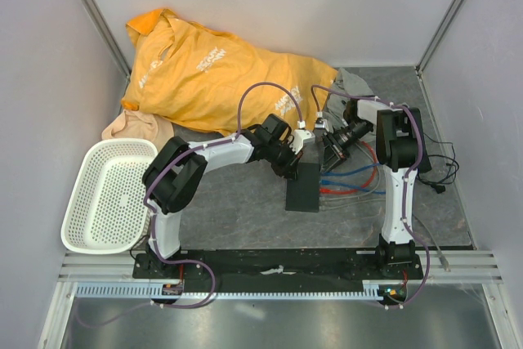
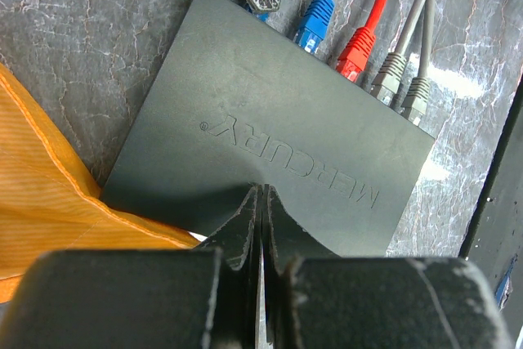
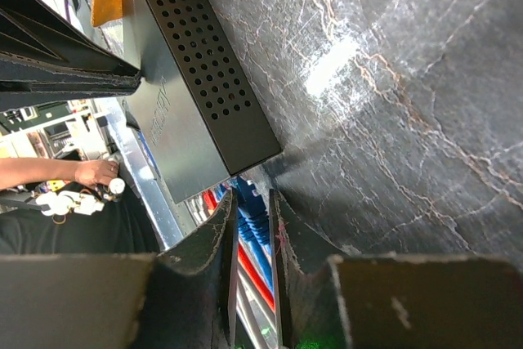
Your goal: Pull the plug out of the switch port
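I have the left tool (image 2: 260, 195) fully closed, its two ridged black fingers pressed together with the tips against the top face of the switch (image 1: 303, 188). The switch is a flat, matte-black rectangular box with a brand name embossed in its lid and a perforated side wall. It lies mid-desk between the arms on the dark, marble-veined desk (image 1: 245, 218).

The right tool (image 3: 252, 198) stands at the cabled edge with its jaws narrow around the blue plug (image 3: 252, 222). I cannot tell whether the pads actually press it. The plug is seated at the end of the row. The switch port holding it is hidden behind the tool.

Beside it along the same edge sit another blue plug (image 2: 315, 22), a red plug (image 2: 357, 53) and two grey plugs (image 2: 400, 81), all ribbed and moulded.

A crumpled orange shirt (image 1: 221, 71) lies at the far side. A white perforated basket (image 1: 75, 202) sits on the left.
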